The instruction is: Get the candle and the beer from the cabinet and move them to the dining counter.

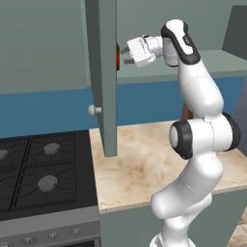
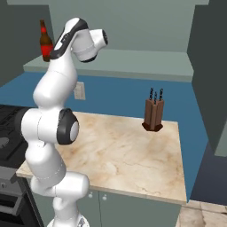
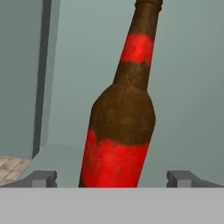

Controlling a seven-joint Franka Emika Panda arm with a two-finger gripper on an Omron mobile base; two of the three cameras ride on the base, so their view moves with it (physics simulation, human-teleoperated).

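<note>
From the left base view I start at the stove (image 1: pixel 43 169), whose black burners sit at the far left, touching the left edge of the marble worktop (image 1: pixel 144 166). Right of the stove, the open cabinet door (image 1: pixel 103 72) hangs edge-on to me, its small round pale knob (image 1: pixel 91 110) poking out toward the stove side. Just right of that door I see a sliver of red at the door's edge, which is the beer (image 1: pixel 117 57), mostly hidden behind the door. Right of the beer my gripper (image 1: pixel 126 54) is raised to the level of the cabinet (image 1: pixel 159 67) shelf and points toward the bottle, close to it.

In the right base view the beer (image 2: pixel 45 42) stands upright at the left end of the cabinet shelf (image 2: pixel 133 60), partly behind my arm. Further right, below the shelf, a white wall outlet (image 2: pixel 79 91) sits on the blue backsplash (image 2: pixel 124 97), and further right again a brown knife block (image 2: pixel 154 114) stands on the worktop (image 2: pixel 124 155), well apart from the bottle.

Through the hand view the beer (image 3: pixel 120 118) looms large and leans in the picture, though that lean may be the camera's roll. My two fingertips (image 3: pixel 41 178) stand spread wide, one on each side of the bottle's base, and I see a gap between each tip and the glass, so the claw is open and holds nothing. I cannot make out the candle anywhere.
</note>
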